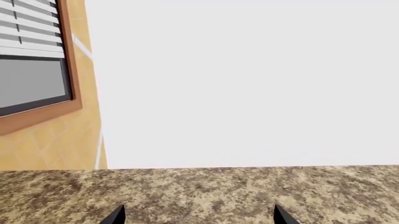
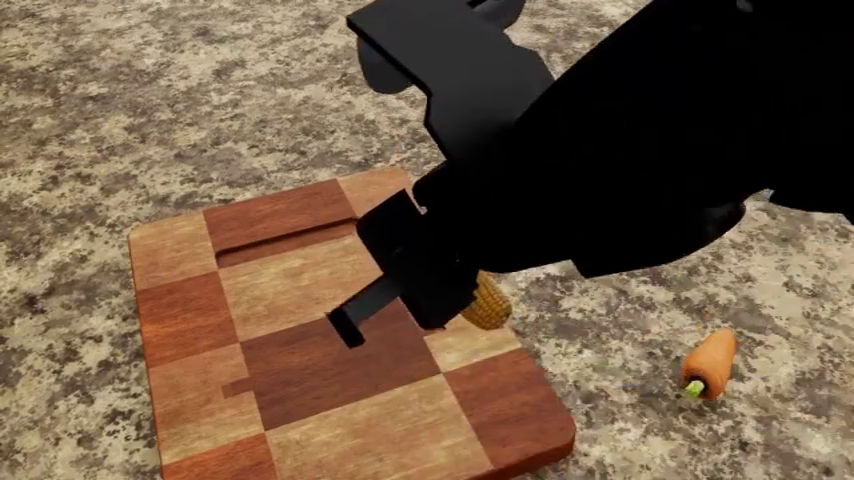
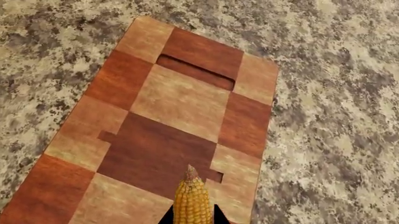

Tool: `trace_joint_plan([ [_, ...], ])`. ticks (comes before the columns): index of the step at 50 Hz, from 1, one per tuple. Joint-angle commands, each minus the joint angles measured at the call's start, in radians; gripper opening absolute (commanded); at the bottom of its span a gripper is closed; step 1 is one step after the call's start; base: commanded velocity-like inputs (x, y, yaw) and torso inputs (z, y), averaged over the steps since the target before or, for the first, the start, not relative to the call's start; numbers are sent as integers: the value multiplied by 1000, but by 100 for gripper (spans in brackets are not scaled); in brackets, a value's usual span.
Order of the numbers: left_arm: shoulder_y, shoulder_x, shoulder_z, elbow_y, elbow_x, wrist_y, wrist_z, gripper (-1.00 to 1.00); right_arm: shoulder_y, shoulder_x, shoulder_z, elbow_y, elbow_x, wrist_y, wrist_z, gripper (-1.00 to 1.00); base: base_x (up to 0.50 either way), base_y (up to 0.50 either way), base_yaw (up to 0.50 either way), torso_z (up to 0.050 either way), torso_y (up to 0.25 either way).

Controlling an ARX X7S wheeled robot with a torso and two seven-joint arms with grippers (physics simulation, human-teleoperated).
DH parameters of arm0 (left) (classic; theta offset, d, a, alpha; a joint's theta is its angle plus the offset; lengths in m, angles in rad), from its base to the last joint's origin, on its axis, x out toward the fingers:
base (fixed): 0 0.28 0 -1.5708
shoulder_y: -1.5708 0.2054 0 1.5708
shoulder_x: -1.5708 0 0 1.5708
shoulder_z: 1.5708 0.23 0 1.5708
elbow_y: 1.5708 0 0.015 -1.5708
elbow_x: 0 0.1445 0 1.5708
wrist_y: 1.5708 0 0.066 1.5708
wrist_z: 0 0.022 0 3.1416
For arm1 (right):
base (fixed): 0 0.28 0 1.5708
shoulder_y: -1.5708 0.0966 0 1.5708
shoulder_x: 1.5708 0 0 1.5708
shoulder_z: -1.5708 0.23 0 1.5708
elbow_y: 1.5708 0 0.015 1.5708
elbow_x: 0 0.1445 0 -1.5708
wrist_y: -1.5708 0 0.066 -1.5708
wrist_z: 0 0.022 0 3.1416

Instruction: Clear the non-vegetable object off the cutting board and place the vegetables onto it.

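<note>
Speckled brown granite counter [image 1: 206, 193] fills the low part of my left wrist view, ending in a straight far edge against a plain white wall [image 1: 249, 84]. Off to one side stand a tan tiled wall and a wood-framed window with white blinds [image 1: 31, 56]. My left gripper [image 1: 198, 215] shows only its two dark fingertips [image 1: 115, 215], spread wide apart with bare counter between them, holding nothing.

From my head view, the thick checkered wooden cutting board of tan and reddish-brown blocks [image 2: 307, 380] lies on the same granite, with open stone along its far and left edges. My right arm crosses the upper right as a large black mass, and my right gripper [image 2: 414, 295] reaches down over the board's right half. It is clamped on the golden-yellow ridged corn cob [image 2: 485, 303], of which only a short end shows beside the black fingers, just over the board's right edge. Whether the cob touches the wood I cannot tell. The small orange tapered carrot-like piece with a green stub [image 2: 707, 365] lies on the counter well to the right of the board, clear of it.

My right wrist view looks straight along the board [image 3: 181, 102], whose top is bare, its long slot groove [image 3: 194, 72] near the far end. The cob [image 3: 192, 200] points its tip toward the board's middle, pinched between my two dark fingers [image 3: 167, 217]. Granite runs free past both long edges.
</note>
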Motion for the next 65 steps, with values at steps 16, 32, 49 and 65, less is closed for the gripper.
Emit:
trace_joint_plan([
  [16,-34,-15,12,-14,-5,1,-4,100,-98,-217,-148,324,-457,-196,-484,-100,0,0,0,0,0],
  [32,-24,-25,3,-3,-21,-2,-17,100,-135,-236,-183,348,-481,-202,-499,-100,0,0,0,0,0],
  [49,-28,-30,2,-4,-31,1,-25,100,-110,-219,-164,339,-470,-202,-465,100,0,0,0,0,0],
  [65,-43,-32,4,-11,-41,2,-31,100,-62,-100,-27,92,-217,-57,-195,100,0,0,0,0,0],
])
